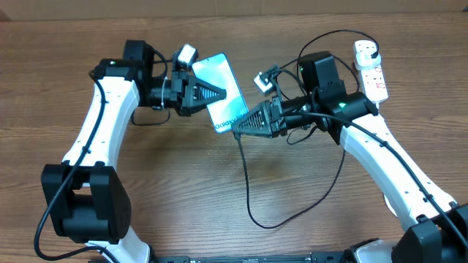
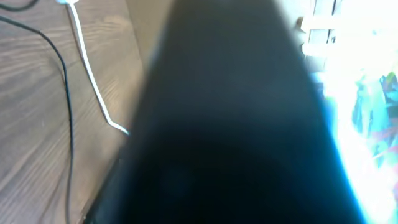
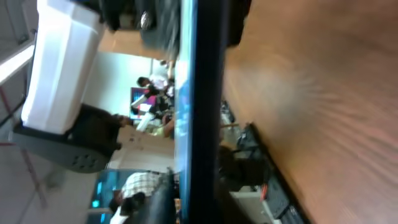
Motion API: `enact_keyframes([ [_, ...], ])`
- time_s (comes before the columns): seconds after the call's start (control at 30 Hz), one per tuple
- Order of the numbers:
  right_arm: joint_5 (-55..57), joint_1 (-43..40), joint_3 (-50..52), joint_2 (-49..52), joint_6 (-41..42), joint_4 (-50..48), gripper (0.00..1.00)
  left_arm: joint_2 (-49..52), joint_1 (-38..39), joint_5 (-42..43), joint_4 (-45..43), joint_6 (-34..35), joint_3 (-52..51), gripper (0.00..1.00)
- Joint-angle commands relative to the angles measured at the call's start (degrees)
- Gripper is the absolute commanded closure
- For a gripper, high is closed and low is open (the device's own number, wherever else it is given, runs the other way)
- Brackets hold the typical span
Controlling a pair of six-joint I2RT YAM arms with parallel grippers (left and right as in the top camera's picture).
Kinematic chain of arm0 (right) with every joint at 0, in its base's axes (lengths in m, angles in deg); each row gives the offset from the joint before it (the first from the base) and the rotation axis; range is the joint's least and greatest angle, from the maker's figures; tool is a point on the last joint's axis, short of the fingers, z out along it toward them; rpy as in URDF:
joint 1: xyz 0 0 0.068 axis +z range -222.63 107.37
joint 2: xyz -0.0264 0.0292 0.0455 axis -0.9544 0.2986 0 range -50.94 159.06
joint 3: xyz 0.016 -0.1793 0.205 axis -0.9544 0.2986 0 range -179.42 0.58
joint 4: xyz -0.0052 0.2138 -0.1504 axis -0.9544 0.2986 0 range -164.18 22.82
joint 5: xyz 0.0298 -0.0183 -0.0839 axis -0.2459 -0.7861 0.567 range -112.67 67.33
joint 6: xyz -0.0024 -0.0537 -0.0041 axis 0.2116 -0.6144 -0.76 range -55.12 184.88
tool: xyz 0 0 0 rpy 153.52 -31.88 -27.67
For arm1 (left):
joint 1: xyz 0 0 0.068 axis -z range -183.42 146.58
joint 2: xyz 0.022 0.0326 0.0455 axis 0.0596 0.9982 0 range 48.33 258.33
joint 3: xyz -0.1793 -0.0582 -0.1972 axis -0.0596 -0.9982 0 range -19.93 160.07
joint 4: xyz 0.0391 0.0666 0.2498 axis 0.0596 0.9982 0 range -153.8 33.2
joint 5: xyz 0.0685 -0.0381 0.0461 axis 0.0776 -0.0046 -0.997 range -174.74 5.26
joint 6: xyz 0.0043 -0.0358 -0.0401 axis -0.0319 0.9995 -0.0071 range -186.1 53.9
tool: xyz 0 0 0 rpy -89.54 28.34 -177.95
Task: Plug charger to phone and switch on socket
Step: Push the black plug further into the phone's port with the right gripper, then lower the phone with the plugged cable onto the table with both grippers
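The left gripper (image 1: 212, 93) is clamping the phone (image 1: 225, 88) by its left long edge. The phone's long axis is running far-to-near, and its near short end is sitting right at the right gripper (image 1: 240, 131), so that's the nearer arm for plugging in. Can't tell if those jaws are apart or together, but the charger (image 1: 247, 191) is trailing from there in 1 loop across the wooden table (image 1: 183, 190) toward the socket (image 1: 371, 69) at the far right.
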Motion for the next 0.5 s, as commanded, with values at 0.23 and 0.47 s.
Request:
enact_keyframes([
  [0.23, 2.1, -1.0, -1.2, 0.3, -0.4, 1.0, 0.24, -1.9, -2.4, 1.3, -0.4, -0.9, 0.3, 0.96],
  [0.47, 2.2, -1.0, -1.2, 0.3, -0.5, 1.0, 0.06, -1.9, -4.2, -4.5, -0.8, -0.9, 0.3, 0.96],
])
